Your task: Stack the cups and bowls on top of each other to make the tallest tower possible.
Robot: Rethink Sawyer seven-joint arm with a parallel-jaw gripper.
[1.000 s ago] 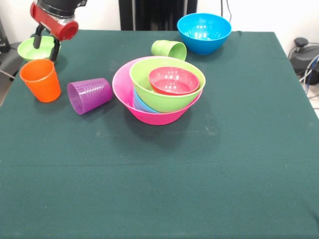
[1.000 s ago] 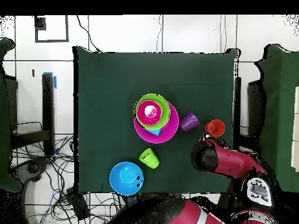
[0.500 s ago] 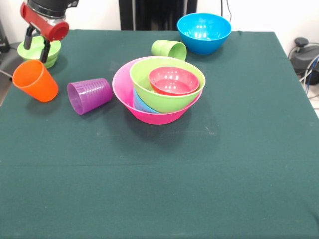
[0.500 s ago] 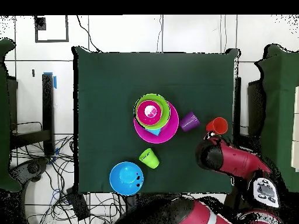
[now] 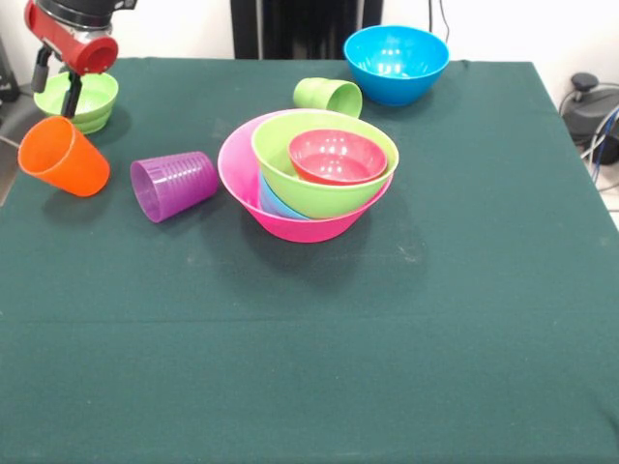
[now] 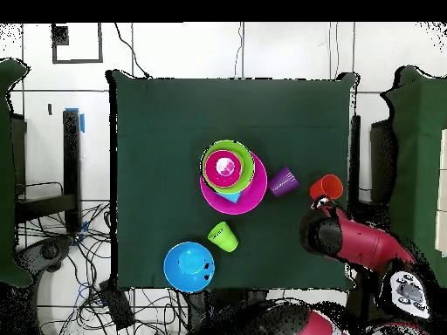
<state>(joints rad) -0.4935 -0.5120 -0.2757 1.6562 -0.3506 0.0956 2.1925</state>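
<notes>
- The gripper hangs at the front view's upper left corner, over the small green bowl; its two dark fingers stand apart with nothing between them, so it is released and empty.
- Most of the arm is cut off by the top edge in the front view; from overhead the red and black arm covers the gripper and the small green bowl entirely.
- The orange cup sits at the table's left edge in the front view, tilted with its mouth toward the upper left; whether its base rests flat on the green cloth is hard to make out.
- The purple cup lies on its side just beside the orange cup, apart from it, mouth toward the front view's left.
- The tower stands near the table's middle: the pink bowl is the base, a green bowl sits in it, and a red bowl sits in that.
- A light blue piece shows only as a sliver between the pink and green bowls; likely a bowl, but too hidden to be sure.
- The light green cup lies on its side behind the tower.
- The blue bowl stands upright at the far edge, well apart from the tower.
</notes>
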